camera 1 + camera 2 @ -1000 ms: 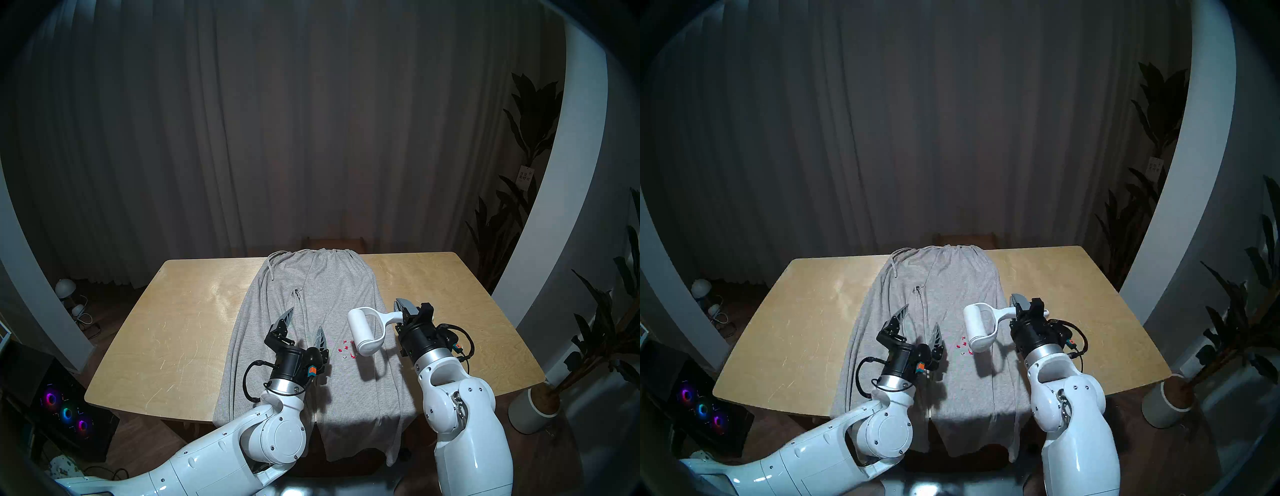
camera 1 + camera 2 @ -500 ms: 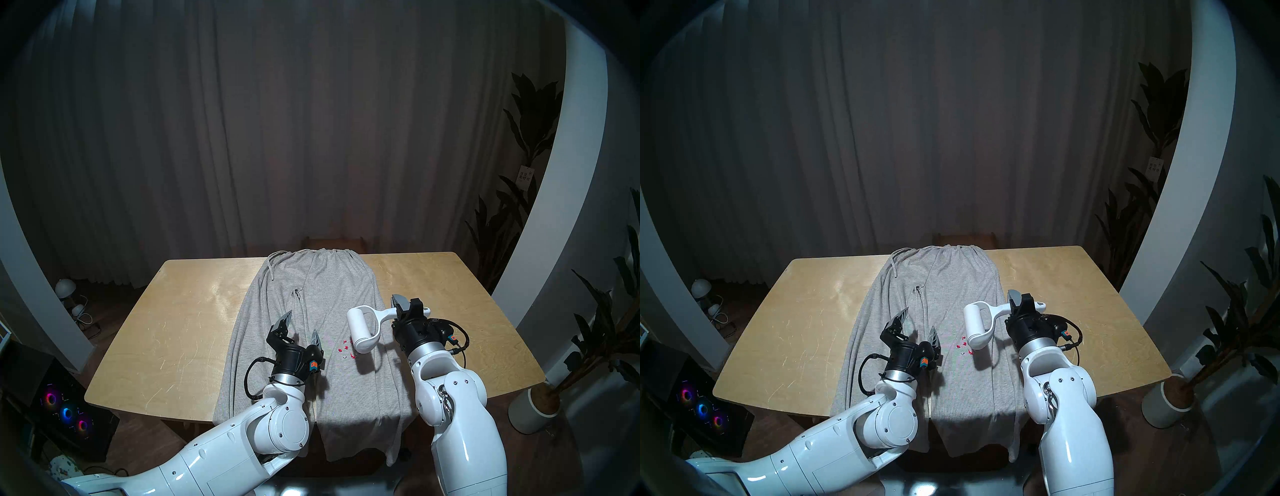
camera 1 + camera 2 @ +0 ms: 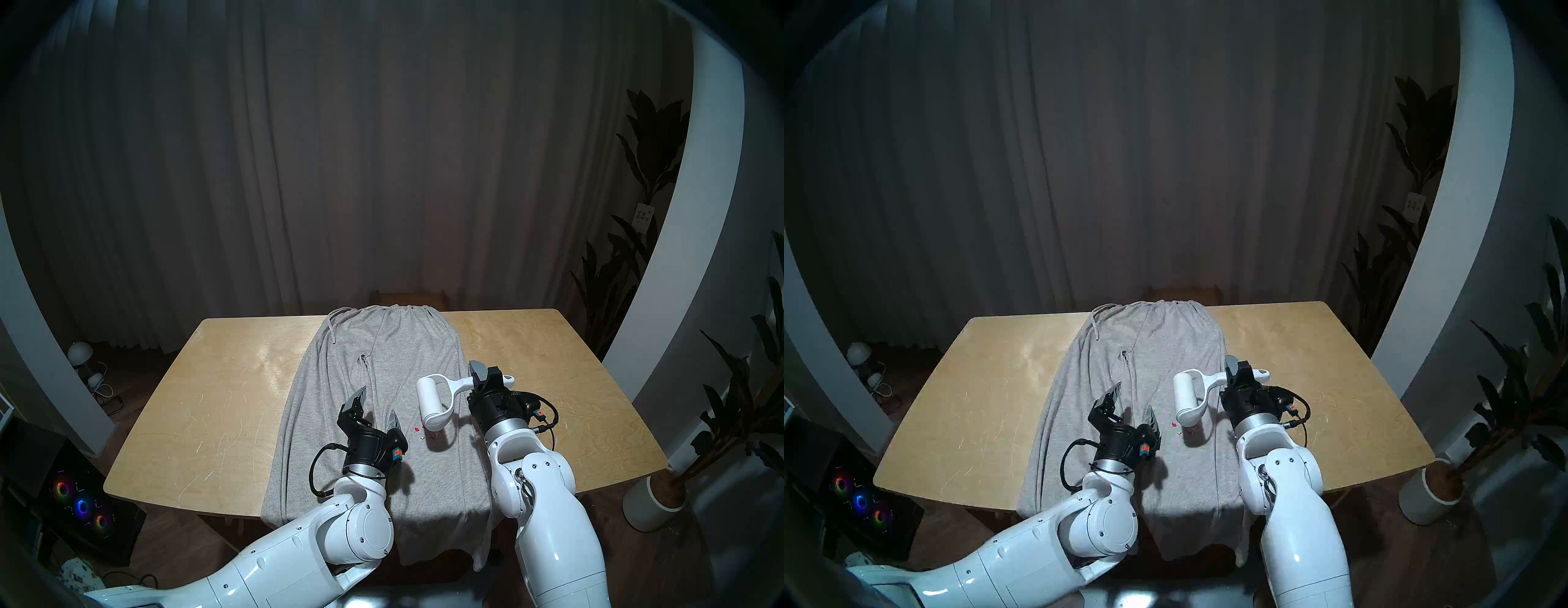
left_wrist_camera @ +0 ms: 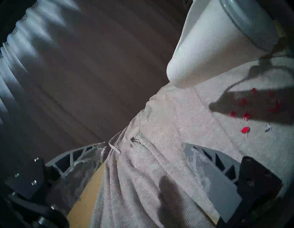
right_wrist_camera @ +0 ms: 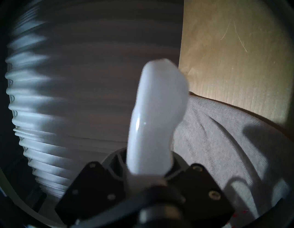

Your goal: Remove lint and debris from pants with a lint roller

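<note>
Figure: roller descending onto the debris patch. Your right gripper (image 3: 483,375), clamped on the curved handle of the white lint roller (image 3: 432,403), has carried the tool leftward and lower than a second ago. Its roll now overlaps the right side of the red-pink scraps (image 3: 424,429) in both head views, where earlier the whole cluster lay exposed to its left. The roller's shadow has tightened beneath it, and in the left wrist view it falls across most of the scraps (image 4: 248,109). You should read this as the approach nearly finished. Whether the roll already touches the fabric cannot be told.

The light grey ribbed pants (image 3: 382,382) lie lengthwise on the wooden table (image 3: 220,403), waist at the far edge, legs hanging over the near edge. The scraps sit on the right leg, near the middle of the table.

Your left gripper (image 3: 377,405) hangs with its jaws spread and holding nothing, just left of the scraps. It has shifted rightward and lower since the earlier frame, so it is closer to the cloth and well placed to pin the fabric while you roll. Contact with the pants is not evident.
</note>
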Available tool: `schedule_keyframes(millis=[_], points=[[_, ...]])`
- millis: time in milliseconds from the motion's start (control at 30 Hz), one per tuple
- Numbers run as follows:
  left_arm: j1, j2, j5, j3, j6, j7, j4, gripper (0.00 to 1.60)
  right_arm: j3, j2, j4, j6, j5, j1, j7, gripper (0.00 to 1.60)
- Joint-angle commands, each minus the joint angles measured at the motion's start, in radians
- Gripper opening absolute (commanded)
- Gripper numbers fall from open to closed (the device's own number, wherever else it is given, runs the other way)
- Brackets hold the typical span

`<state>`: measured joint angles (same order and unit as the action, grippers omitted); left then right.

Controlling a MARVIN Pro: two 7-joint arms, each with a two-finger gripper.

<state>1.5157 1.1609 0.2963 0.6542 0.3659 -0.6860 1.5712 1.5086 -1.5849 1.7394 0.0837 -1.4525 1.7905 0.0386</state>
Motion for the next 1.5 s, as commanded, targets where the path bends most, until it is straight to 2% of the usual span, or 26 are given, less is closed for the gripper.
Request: schedule_keyframes(millis=[0, 200, 267, 433, 800, 1000, 1067, 1133, 1167, 1300, 1467], points=[[-0.022, 0.027, 0.029, -0.014, 0.074, -0.001, -0.004, 1.6, -0.023, 0.0, 0.01, -0.033, -0.006, -0.001, 0.04, 0.0], [-0.022, 0.039, 0.024, -0.013, 0.099, -0.009, -0.027, 1.6, -0.043, 0.008, -0.003, -0.078, -0.007, 0.022, 0.105, 0.0], [-0.022, 0.034, 0.026, -0.017, 0.1, -0.007, -0.026, 1.6, -0.048, 0.01, -0.017, -0.072, 0.03, 0.03, 0.149, 0.0], [-0.012, 0.034, 0.016, -0.015, 0.086, -0.012, -0.023, 1.6, -0.067, 0.019, -0.039, -0.106, 0.011, 0.048, 0.208, 0.0], [0.012, 0.015, 0.001, -0.001, 0.074, -0.034, 0.01, 1.6, -0.062, 0.013, -0.076, -0.104, -0.02, 0.011, 0.214, 0.0], [0.016, 0.015, -0.015, 0.007, 0.052, -0.044, 0.002, 1.6, -0.079, 0.019, -0.101, -0.099, -0.009, -0.008, 0.22, 0.0], [0.024, 0.02, -0.032, 0.02, 0.041, -0.054, 0.004, 1.6, -0.089, 0.026, -0.109, -0.106, 0.008, -0.014, 0.233, 0.0], [0.028, 0.021, -0.05, 0.03, 0.029, -0.053, 0.011, 1.6, -0.103, 0.042, -0.132, -0.131, 0.056, -0.025, 0.27, 0.0], [0.043, 0.033, -0.103, 0.058, 0.012, -0.04, 0.026, 1.6, -0.108, 0.047, -0.144, -0.146, 0.077, -0.029, 0.29, 0.0], [0.044, 0.03, -0.13, 0.065, 0.016, -0.025, 0.044, 1.6, -0.115, 0.036, -0.18, -0.186, 0.108, -0.039, 0.341, 0.0], [0.042, 0.025, -0.15, 0.072, 0.011, -0.017, 0.058, 1.6, -0.127, 0.029, -0.191, -0.191, 0.084, -0.043, 0.341, 0.0]])
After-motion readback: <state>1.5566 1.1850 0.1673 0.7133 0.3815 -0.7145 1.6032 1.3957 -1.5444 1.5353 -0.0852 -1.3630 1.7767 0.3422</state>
